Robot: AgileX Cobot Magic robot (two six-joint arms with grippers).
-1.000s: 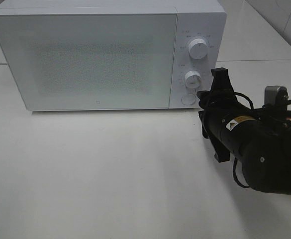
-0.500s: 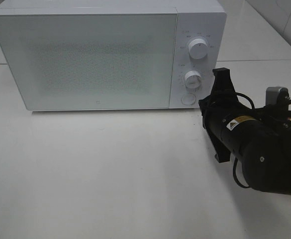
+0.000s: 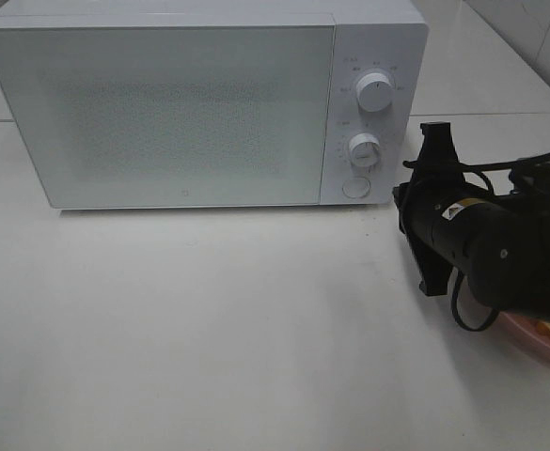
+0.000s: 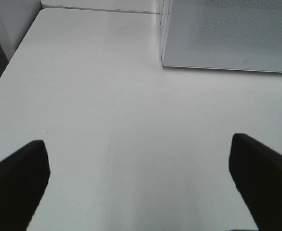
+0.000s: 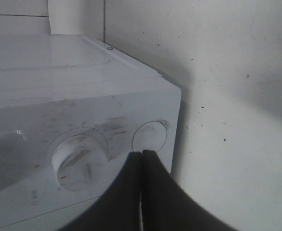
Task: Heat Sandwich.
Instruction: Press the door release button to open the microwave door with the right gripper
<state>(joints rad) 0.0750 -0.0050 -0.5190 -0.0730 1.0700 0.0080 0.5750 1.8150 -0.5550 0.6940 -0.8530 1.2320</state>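
While right gripper point(image 5: 141, 153) jaws sit closed near microwave button point(image 5: 150, 137) | left gripper point(image 4: 137, 142) jaws wide apart, empty

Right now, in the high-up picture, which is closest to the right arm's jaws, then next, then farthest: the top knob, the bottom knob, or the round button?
1. Round button, lowest of the three.
2. Bottom knob, just above it.
3. Top knob, highest up.

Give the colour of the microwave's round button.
White, like the microwave; button shows best in right wrist view.
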